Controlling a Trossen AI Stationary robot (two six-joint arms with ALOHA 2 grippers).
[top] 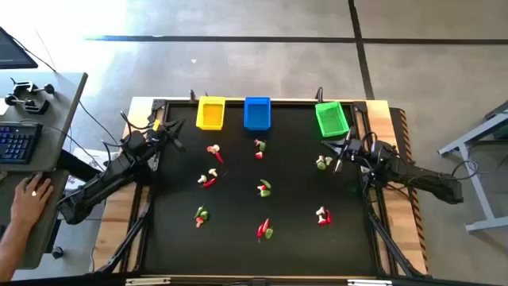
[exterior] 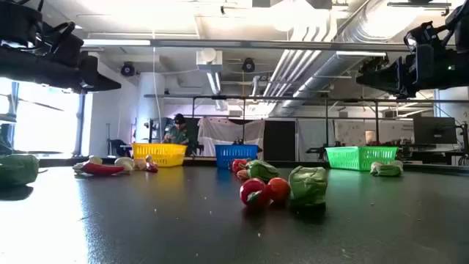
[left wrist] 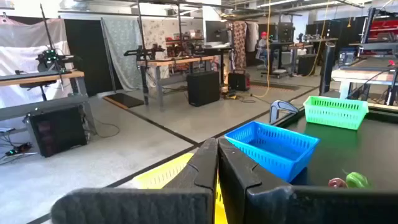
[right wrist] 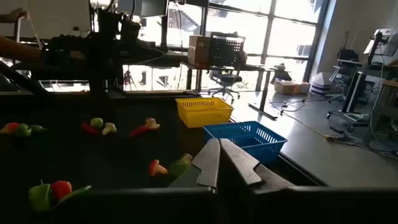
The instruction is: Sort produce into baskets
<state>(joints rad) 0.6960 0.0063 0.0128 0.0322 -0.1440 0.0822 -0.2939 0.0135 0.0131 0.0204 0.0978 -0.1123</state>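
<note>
While both arms wait at the sides of the counter (top: 238, 254), I see the left hand (top: 176, 127) clenched on nothing near the yellow basket (top: 210, 113), and the right hand (top: 340, 152) clenched and empty just near of the green basket (top: 331, 118). Between those two, the blue basket (top: 257, 112) sits at the far edge. All three baskets look empty from above. Produce (top: 263, 189) lies scattered in small clusters of chillies, green pieces and mushroom-like pieces across the dark counter, none in a basket. At the left, a person's hand (top: 32, 195) rests on a desk (top: 48, 127) by a keyboard (top: 16, 143).
</note>
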